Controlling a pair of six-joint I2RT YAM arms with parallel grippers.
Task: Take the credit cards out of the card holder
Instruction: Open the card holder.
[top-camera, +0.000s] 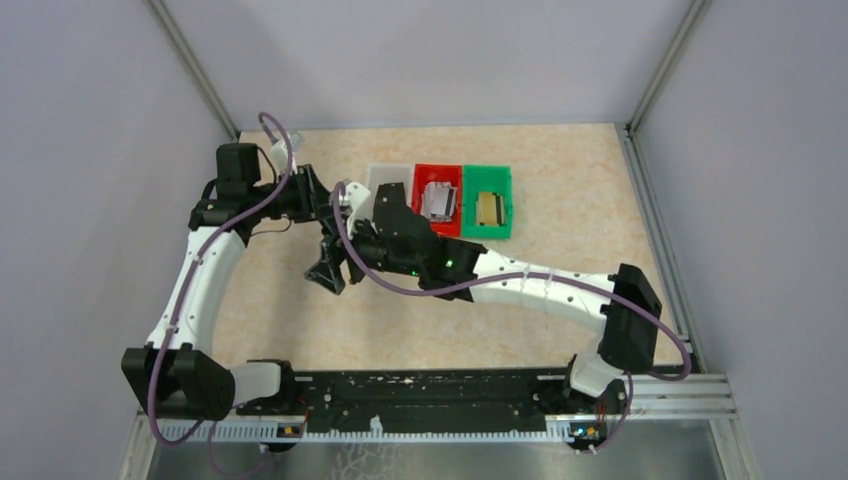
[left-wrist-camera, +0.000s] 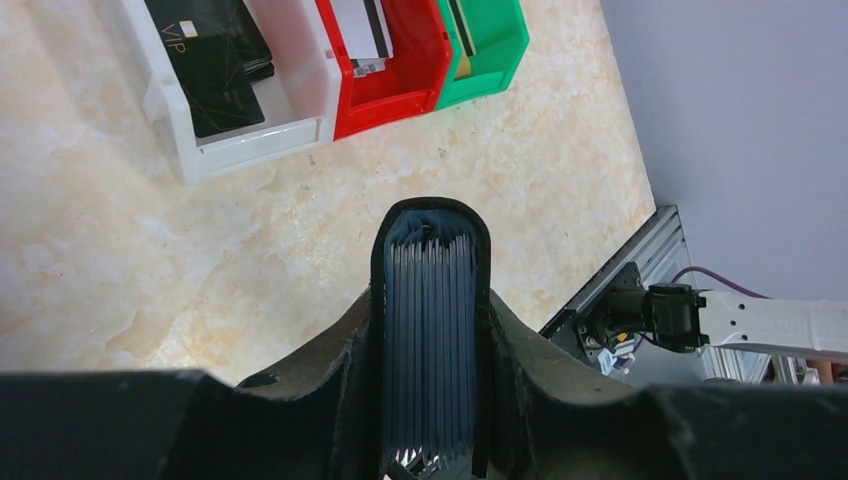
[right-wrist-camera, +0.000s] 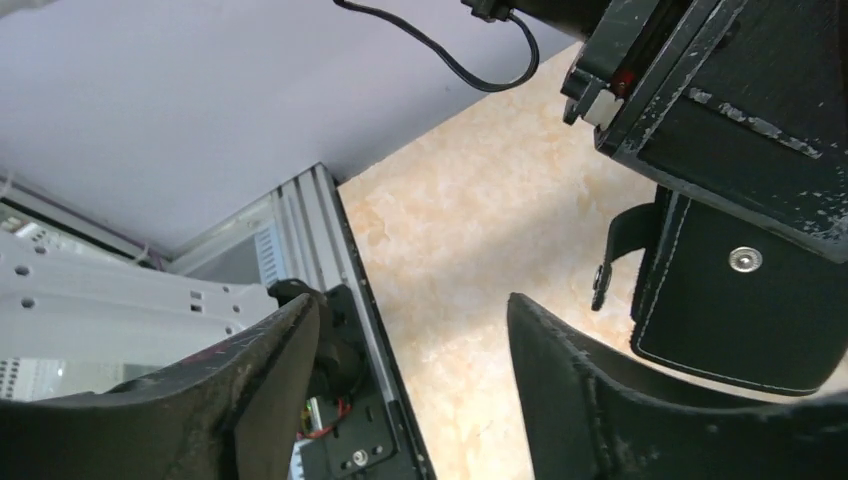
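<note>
My left gripper (top-camera: 328, 262) (left-wrist-camera: 430, 300) is shut on the black card holder (left-wrist-camera: 430, 330), held above the table with its opening toward the camera. Its pale blue-grey accordion pockets show edge-on, and I cannot tell what they hold. In the right wrist view the card holder (right-wrist-camera: 740, 300) shows its snap and strap tab (right-wrist-camera: 615, 250). My right gripper (top-camera: 355, 250) (right-wrist-camera: 415, 305) is open and empty, just beside the holder. Silvery credit cards (top-camera: 438, 200) (left-wrist-camera: 362, 30) lie in the red bin, gold ones (top-camera: 487, 208) in the green bin.
Three bins stand in a row at the back: white (top-camera: 384, 180) (left-wrist-camera: 250, 140) with black cards (left-wrist-camera: 215, 60), red (top-camera: 420, 178) (left-wrist-camera: 400, 90) and green (top-camera: 505, 190) (left-wrist-camera: 500, 50). The metal rail (right-wrist-camera: 350, 270) runs along the table's near edge. The arms cross near the middle.
</note>
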